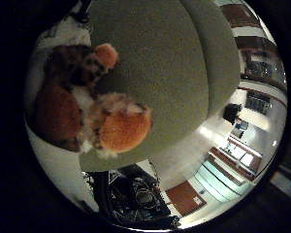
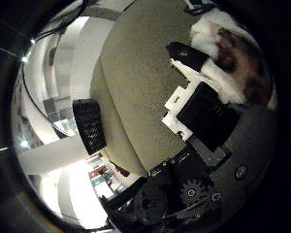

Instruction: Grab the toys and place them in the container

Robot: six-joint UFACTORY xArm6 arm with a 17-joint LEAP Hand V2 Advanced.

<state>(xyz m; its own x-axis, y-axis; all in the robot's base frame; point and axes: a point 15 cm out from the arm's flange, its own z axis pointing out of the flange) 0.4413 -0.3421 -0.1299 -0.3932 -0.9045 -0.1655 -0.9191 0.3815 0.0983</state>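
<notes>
An olive-green cushion [image 1: 160, 63] fills the background, a dim room beyond it. A plush toy [image 1: 87, 107], orange, white and brown, sits close against the palm, and the robot hand [image 2: 199, 111] curls a finger round it, apparently gripping it for carrying. A black basket shows at the cushion's edge.

Plush toy [image 1: 87, 107] close against the palm, seemingly on bare olive cushion [image 1: 160, 68] beyond.

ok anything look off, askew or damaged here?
Nothing stands out. The orange, brown and white plush toy sits close to the palm against an olive cushion, looking intact. A finger of the hand reaches toward its fur; the grip is not visible.
</notes>
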